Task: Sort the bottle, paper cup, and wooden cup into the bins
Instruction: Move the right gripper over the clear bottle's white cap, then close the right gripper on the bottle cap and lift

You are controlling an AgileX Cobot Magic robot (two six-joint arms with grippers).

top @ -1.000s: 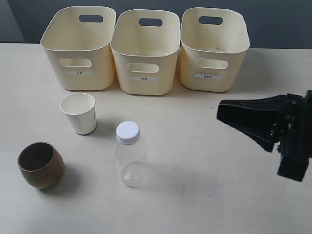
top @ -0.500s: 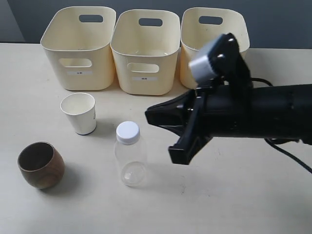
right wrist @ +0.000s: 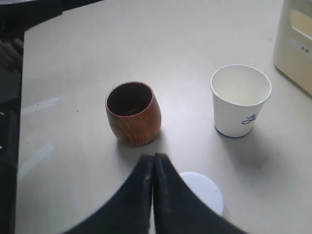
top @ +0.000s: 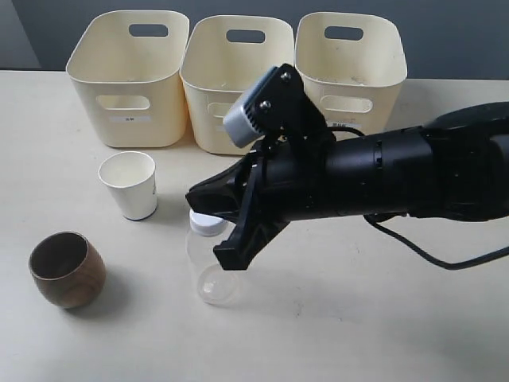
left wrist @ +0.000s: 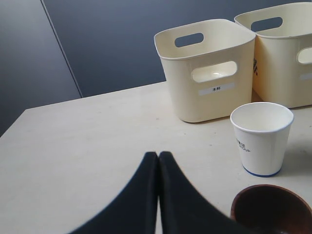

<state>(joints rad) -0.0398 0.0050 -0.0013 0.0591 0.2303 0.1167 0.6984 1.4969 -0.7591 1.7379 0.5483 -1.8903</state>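
I have the right gripper (top: 211, 227) reaching across the middle of the cream table (top: 374, 318), its black fingers pressed together with nothing between them (the right wrist view shows them meeting in a thin seam). Directly under and just beyond its tip stands the small clear plastic bottle with a white screw cap (top: 211, 267); the arm covers part of the cap in the exterior view, and I cannot tell whether the fingers touch it. Past the tip, the white tapered paper cup (top: 129, 184) stands upright and the squat rounded dark-brown wooden cup (top: 67, 269) sits well apart from it, both clear of the gripper. The arm crosses in front of the middle and right of the three cream plastic bins (top: 238, 79) lined up at the table's far side. My left gripper (left wrist: 158, 161) is likewise clenched empty, with the wooden cup just beside its tip and the paper cup beyond.
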